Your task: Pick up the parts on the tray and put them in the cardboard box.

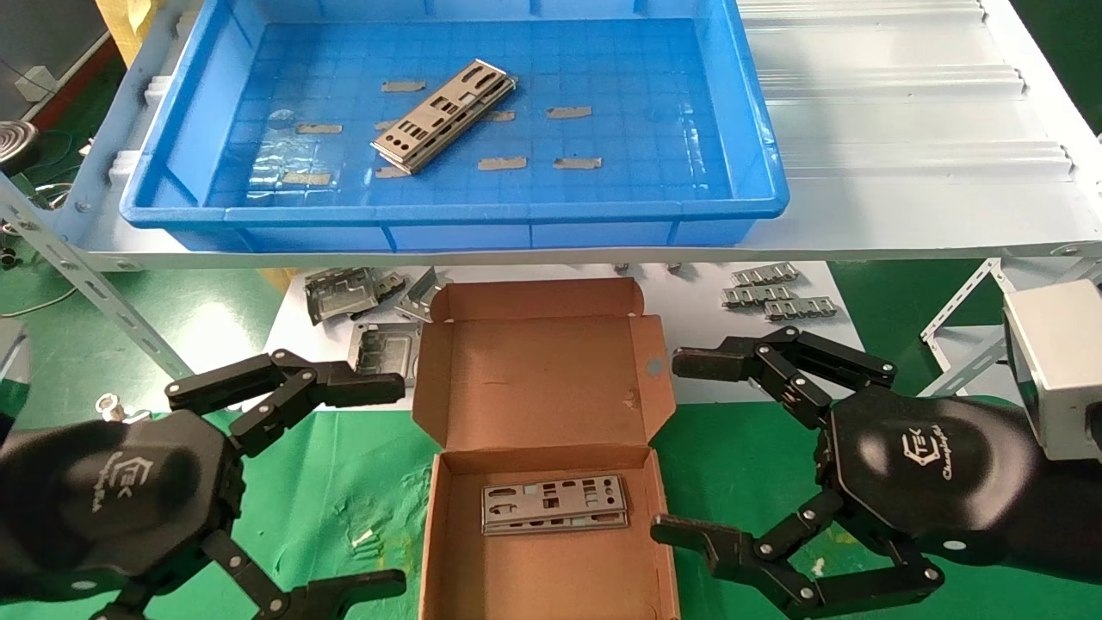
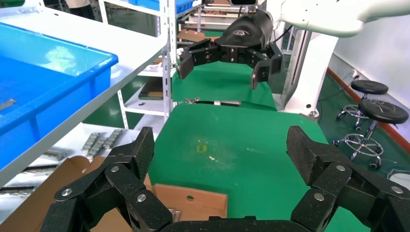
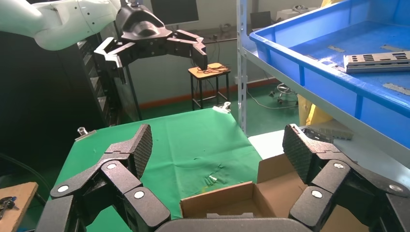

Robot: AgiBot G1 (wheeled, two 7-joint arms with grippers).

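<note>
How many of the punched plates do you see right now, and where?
2, maybe more: one part lies flat in the cardboard box; in the tray a stack lies, possibly two plates.

Green cloth tabletop point(image 2: 227, 145) under a white metal shelf rack point(image 2: 167, 72). Black swivel stools point(image 2: 382, 108) stand on green floor with red edging by a white wall. Small wooden stool point(image 3: 209, 72) beyond the tabletop's far edge, dark monitor point(image 3: 174, 10) behind.

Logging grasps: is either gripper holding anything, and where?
Nothing is held: left gripper and right gripper are open, either side of the brown cardboard box.
</note>
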